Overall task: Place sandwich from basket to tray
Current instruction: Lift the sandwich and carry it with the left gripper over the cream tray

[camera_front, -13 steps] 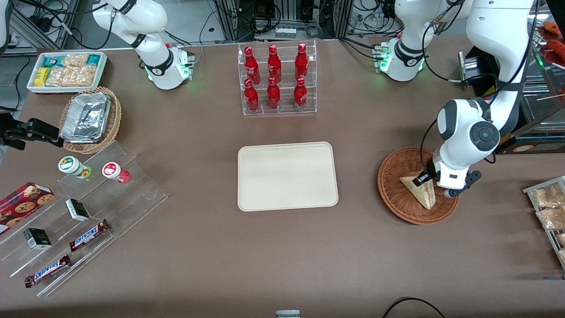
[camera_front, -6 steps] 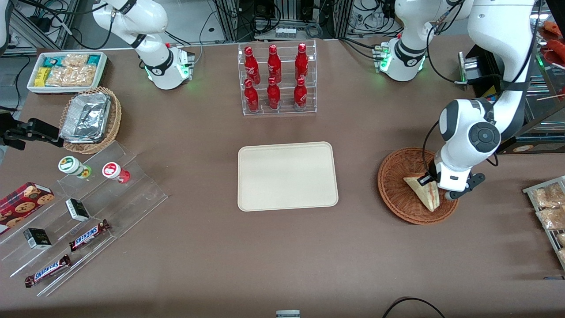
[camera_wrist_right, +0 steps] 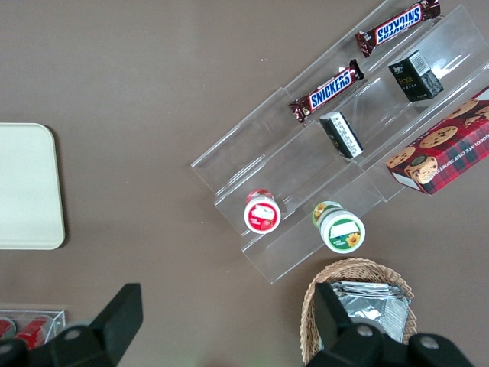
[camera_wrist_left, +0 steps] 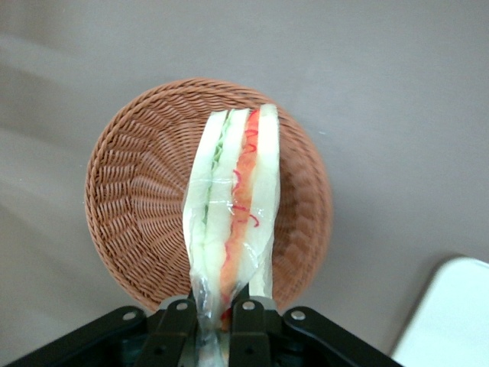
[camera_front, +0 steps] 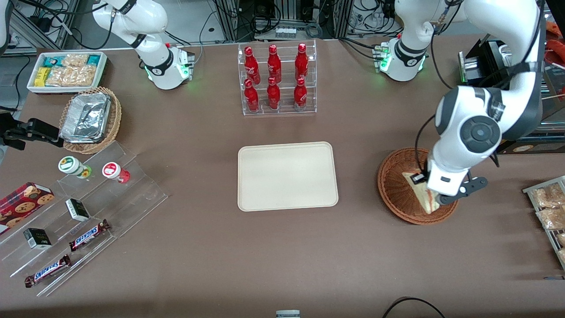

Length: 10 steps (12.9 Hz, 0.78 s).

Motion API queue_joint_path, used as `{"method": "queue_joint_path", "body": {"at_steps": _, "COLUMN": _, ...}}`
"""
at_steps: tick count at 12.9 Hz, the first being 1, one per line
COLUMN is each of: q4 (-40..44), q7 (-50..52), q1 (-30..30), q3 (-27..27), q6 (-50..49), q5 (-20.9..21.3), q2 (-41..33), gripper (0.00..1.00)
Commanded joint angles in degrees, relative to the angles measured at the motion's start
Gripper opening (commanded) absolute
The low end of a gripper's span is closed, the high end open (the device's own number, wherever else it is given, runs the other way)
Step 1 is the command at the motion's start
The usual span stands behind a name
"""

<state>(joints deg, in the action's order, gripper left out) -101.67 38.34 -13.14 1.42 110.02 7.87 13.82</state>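
The sandwich (camera_wrist_left: 235,214), a plastic-wrapped wedge with pink, orange and green layers on its cut edge, hangs above the reddish-brown wicker basket (camera_wrist_left: 137,183). My left gripper (camera_wrist_left: 216,313) is shut on the sandwich's end. In the front view the gripper (camera_front: 430,192) is over the basket (camera_front: 395,185), with the sandwich (camera_front: 423,194) partly hidden by the arm's wrist. The cream tray (camera_front: 287,176) lies at the table's middle, toward the parked arm's end from the basket; a corner of the tray (camera_wrist_left: 451,321) shows beside the basket.
A clear rack of red bottles (camera_front: 276,79) stands farther from the front camera than the tray. A wire rack of snack bags (camera_front: 549,207) sits at the working arm's end. Acrylic shelves with candy bars (camera_front: 79,212), a foil-filled basket (camera_front: 90,119) and a white bin (camera_front: 66,70) lie toward the parked arm's end.
The gripper has risen with the sandwich held in it, lifting the wedge off the basket's floor. The arm's wrist now looms larger and higher over the basket.
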Motion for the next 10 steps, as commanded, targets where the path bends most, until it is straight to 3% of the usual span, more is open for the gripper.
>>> {"method": "queue_joint_path", "body": {"at_steps": 1, "q4": 8.4, "q7": -1.3, "q1": -3.9, "q3": 0.3, "q6": -7.4, "q5": 0.2, "q2": 0.4, "gripper": 0.0}}
{"method": "queue_joint_path", "body": {"at_steps": 3, "q4": 13.1, "q7": -0.7, "q1": -6.2, "q3": 1.7, "q6": -10.3, "q5": -3.2, "q2": 1.0, "gripper": 0.0}}
{"method": "queue_joint_path", "body": {"at_steps": 6, "q4": 14.6, "q7": -0.5, "q1": -11.5, "q3": 2.1, "q6": -10.3, "q5": -4.3, "q2": 1.7, "gripper": 0.0}}
{"method": "queue_joint_path", "body": {"at_steps": 10, "q4": 21.6, "q7": -0.4, "q1": -18.1, "q3": 2.2, "q6": -10.0, "q5": -9.7, "q2": 8.4, "gripper": 0.0}}
